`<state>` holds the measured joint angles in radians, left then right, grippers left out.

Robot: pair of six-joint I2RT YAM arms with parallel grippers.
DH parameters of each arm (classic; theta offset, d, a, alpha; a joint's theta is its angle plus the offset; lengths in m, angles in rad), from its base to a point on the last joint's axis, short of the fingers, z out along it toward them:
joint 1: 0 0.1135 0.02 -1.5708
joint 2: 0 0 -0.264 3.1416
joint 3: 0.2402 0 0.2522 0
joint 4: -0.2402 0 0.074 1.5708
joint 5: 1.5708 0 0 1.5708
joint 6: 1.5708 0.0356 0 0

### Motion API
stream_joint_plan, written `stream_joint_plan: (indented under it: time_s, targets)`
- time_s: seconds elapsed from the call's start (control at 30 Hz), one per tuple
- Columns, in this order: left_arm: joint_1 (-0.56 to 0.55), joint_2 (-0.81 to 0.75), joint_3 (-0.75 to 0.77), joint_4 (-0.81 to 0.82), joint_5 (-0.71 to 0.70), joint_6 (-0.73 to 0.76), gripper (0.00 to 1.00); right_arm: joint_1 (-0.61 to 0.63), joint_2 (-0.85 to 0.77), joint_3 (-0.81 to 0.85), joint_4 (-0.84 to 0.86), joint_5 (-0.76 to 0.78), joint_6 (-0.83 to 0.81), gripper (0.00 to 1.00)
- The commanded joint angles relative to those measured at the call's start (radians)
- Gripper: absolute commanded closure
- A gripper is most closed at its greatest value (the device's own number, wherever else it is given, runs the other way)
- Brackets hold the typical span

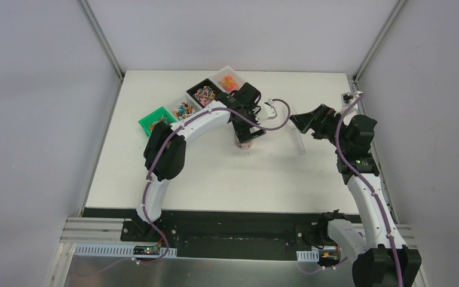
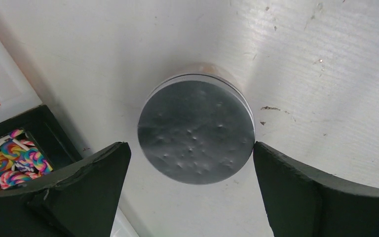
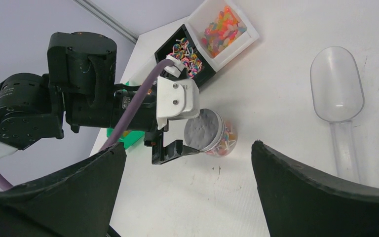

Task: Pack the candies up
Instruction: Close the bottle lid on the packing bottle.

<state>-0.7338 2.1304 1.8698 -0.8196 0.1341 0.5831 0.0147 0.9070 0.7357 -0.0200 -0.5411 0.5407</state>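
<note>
A clear round jar [image 3: 212,136] with a grey lid [image 2: 196,129] stands mid-table, with candies [image 3: 227,141] showing through its wall. My left gripper [image 2: 190,144] hangs over it, open; its fingers straddle the lid, the left one clear of the rim and the right one at its edge. In the top view the left gripper [image 1: 245,136] covers the jar. My right gripper [image 1: 297,122] is open and holds nothing, a short way right of the jar. More candies fill the black bin [image 3: 185,49] and the white bin [image 3: 222,27].
A clear plastic scoop [image 3: 336,84] lies on the table right of the jar, near my right gripper. Several small bins run in a diagonal row at the back left, from a green bin [image 1: 155,119] to a white bin [image 1: 230,81]. Grey walls enclose the table.
</note>
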Motion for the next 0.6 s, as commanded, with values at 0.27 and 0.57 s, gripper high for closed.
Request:
stream_joint_plan:
  time_s: [0.27, 0.57]
  targets:
    - [0.064, -0.289, -0.088, 0.294, 0.029, -0.256, 0.01, -0.007, -0.081, 0.066, -0.018, -0.023, 0.042, 0.0]
    - [0.224, -0.384, -0.219, 0.411, 0.189, -0.564, 0.01, 0.005, 0.041, 0.018, 0.099, -0.119, 0.106, 0.18]
